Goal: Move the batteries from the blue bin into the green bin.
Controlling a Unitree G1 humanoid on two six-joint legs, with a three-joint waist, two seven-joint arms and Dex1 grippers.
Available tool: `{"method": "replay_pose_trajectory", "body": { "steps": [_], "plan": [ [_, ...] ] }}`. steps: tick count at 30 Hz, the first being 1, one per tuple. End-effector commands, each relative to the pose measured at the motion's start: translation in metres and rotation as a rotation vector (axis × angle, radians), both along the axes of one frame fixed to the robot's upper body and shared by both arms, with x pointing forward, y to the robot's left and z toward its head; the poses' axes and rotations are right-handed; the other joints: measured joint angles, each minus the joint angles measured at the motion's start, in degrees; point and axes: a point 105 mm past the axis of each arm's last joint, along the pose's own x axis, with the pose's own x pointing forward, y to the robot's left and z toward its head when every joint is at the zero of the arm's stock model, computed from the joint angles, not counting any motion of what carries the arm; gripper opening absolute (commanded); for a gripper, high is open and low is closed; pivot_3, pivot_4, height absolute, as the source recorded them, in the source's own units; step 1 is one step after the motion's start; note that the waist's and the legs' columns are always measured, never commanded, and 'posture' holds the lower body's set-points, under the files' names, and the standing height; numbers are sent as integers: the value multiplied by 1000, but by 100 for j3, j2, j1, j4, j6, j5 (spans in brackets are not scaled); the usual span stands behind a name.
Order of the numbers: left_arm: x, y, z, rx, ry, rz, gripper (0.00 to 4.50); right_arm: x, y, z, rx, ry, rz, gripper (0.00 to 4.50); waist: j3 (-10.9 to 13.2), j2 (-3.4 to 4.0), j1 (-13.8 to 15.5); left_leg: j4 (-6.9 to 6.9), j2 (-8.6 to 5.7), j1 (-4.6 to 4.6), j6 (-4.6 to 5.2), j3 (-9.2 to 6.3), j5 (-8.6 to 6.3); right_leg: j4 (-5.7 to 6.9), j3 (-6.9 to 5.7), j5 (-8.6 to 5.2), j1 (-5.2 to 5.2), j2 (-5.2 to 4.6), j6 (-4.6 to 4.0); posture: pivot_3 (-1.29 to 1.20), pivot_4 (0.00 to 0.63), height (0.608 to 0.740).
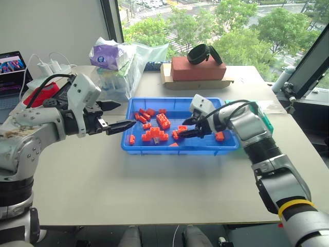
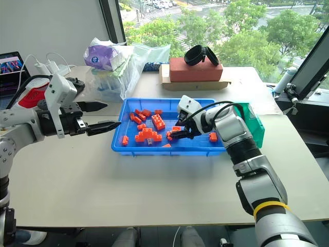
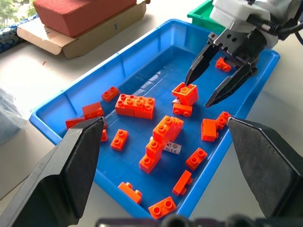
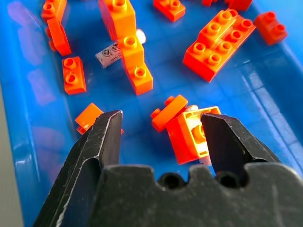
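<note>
One battery (image 3: 171, 147) for certain, lying flat on the floor of the blue bin (image 1: 180, 150) near its middle, half tucked against a stepped stack of orange bricks (image 3: 163, 132) and so awkward to pinch cleanly. Possibly a second, pale and mostly hidden beneath the tilted brick (image 3: 184, 93) nearer the bin's right end; too covered to tell. Right gripper (image 3: 199, 93) inside the blue bin, hanging just above that tilted brick, fingers spread fairly wide and empty, one to each side of it. Likely set that way to straddle the brick and nudge it aside, or to close on something pale underneath. Left gripper (image 1: 127, 114) outside the blue bin, off its left end and above the table, fingers wide apart and holding nothing, probably parked clear to leave the bin to the other arm. Green bin (image 2: 254, 123) touching or just beside the blue bin's right end, largely behind the right forearm, handy for a short carry; contents out of sight. Judged early in a pick: nothing gripped yet, at least one battery not yet moved across.
</note>
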Motion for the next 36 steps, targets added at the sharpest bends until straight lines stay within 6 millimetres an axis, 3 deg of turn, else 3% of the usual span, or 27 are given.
{"method": "replay_pose_trajectory", "body": {
  "steps": [1, 7, 14, 21, 23, 28, 36],
  "plan": [
    [-8, 0, 13, 5, -52, 7, 4500, 17, 2, 21, -2, -115, -25, 3116, 0, 0, -8, 0, 0, 1, 0, 0, 0, 2, 0, 0, 0, 0, 0, 0, 150, 740],
    [-12, -1, 11, 3, -50, 20, 4500, 25, 4, 22, -13, -129, -17, 3116, 0, 0, -52, -3, 0, 1, 0, -1, 0, 2, -1, 0, 1, 0, 0, 0, 150, 740],
    [-13, -3, 9, -45, -44, 35, 4500, 28, -2, 8, -53, -95, -28, 3116, 0, 0, -96, -3, 0, 2, 0, -2, 0, 5, -1, 0, 1, 0, 0, 0, 150, 740],
    [-16, -19, 3, -55, -27, -8, 4500, 31, -2, 0, -36, -59, -62, 3116, 0, 0, -118, -3, 0, 4, -1, -4, 0, 8, -1, 0, 1, 1, 0, 0, 150, 740],
    [-15, -19, 3, -56, -27, -8, 4500, 31, -3, -3, -54, -60, -67, 2877, 0, 0, -121, -3, 0, 4, -1, -4, 1, 8, -1, 0, 1, 1, 0, 0, 150, 740],
    [-13, -19, 3, -57, -27, -11, 4500, 32, -4, 11, -11, -71, -67, 1267, 0, 0, -117, -3, 0, 4, -1, -4, 1, 8, -2, 0, 1, 1, 0, 0, 150, 740],
    [-12, -21, 1, -61, -25, -19, 4500, 33, -27, 55, 57, -123, -91, 1256, 0, 0, -106, -4, 0, 4, -1, -4, 0, 7, -2, 0, 1, 1, 0, 0, 150, 740]
  ]
}}
